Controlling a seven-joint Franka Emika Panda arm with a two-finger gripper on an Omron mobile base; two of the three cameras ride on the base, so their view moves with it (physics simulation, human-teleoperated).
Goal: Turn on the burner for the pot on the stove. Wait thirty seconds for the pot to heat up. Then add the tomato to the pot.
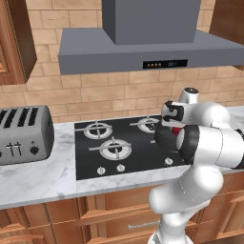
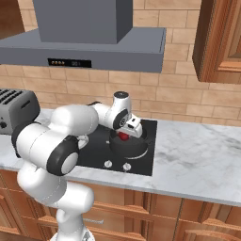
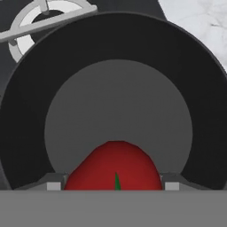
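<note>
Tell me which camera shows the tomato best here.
The hand view: the tomato sits large between the fingertips above the pot. The right base view shows a small red patch under the gripper; the left base view, a sliver.

I see a red tomato [image 3: 113, 166] with a green stem, a charcoal-black pot [image 3: 26, 111], and white-veined marble counter [image 2: 197, 155].

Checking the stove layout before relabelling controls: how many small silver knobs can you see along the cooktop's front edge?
3 in the left base view: two side by side at the glossy black cooktop's front left, one further right beside the white arm, which may hide more.
</note>
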